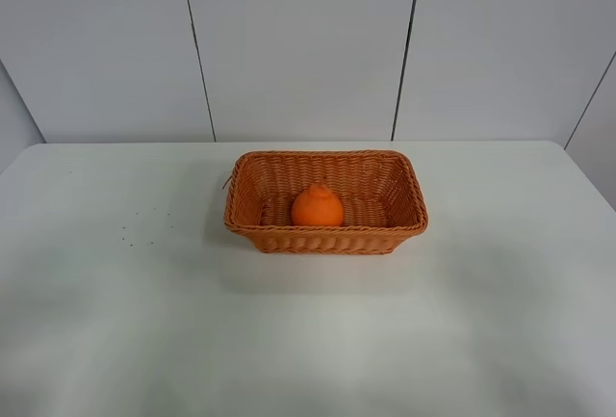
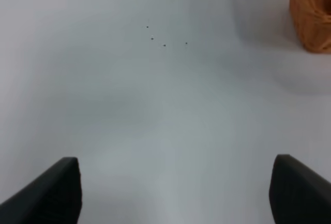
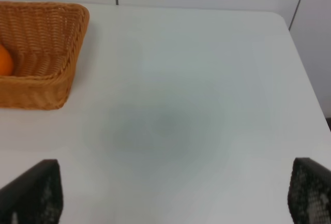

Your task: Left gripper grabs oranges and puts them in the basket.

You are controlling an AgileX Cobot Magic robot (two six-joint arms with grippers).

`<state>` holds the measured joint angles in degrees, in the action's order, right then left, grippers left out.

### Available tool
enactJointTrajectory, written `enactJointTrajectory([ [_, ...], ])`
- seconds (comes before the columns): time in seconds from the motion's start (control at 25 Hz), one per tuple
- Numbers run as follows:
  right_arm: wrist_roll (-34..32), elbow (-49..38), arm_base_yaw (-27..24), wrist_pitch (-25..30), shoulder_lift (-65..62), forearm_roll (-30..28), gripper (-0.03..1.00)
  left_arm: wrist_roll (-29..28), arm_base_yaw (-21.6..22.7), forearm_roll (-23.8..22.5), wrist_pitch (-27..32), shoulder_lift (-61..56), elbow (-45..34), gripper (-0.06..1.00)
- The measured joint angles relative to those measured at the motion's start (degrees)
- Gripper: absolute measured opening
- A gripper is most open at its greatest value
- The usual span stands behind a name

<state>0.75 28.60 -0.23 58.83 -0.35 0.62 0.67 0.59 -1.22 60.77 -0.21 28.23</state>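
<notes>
The orange (image 1: 317, 206) sits upright inside the wicker basket (image 1: 248, 227), near the middle of its floor. The basket stands at the table's centre, toward the back. Neither arm shows in the exterior high view. In the left wrist view my left gripper (image 2: 176, 193) is open and empty above bare table, with a corner of the basket (image 2: 313, 12) ahead of it. In the right wrist view my right gripper (image 3: 176, 195) is open and empty; the basket (image 3: 46, 87) and an edge of the orange (image 3: 4, 62) show beyond it.
The white table (image 1: 308, 340) has a few small dark specks (image 1: 135, 224) left of the basket. A white panelled wall (image 1: 308, 41) rises behind the table's far edge. The table's right edge (image 3: 305, 74) shows in the right wrist view.
</notes>
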Motion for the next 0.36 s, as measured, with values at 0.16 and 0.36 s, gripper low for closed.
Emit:
enactJointTrajectory([
  [0.16, 0.00, 0.00, 0.00, 0.00, 0.00, 0.00, 0.69, -0.06, 0.00, 0.00, 0.00, -0.12, 0.00, 0.85],
  [0.36, 0.00, 0.00, 0.00, 0.00, 0.00, 0.00, 0.69, -0.11, 0.00, 0.00, 0.00, -0.12, 0.00, 0.85],
])
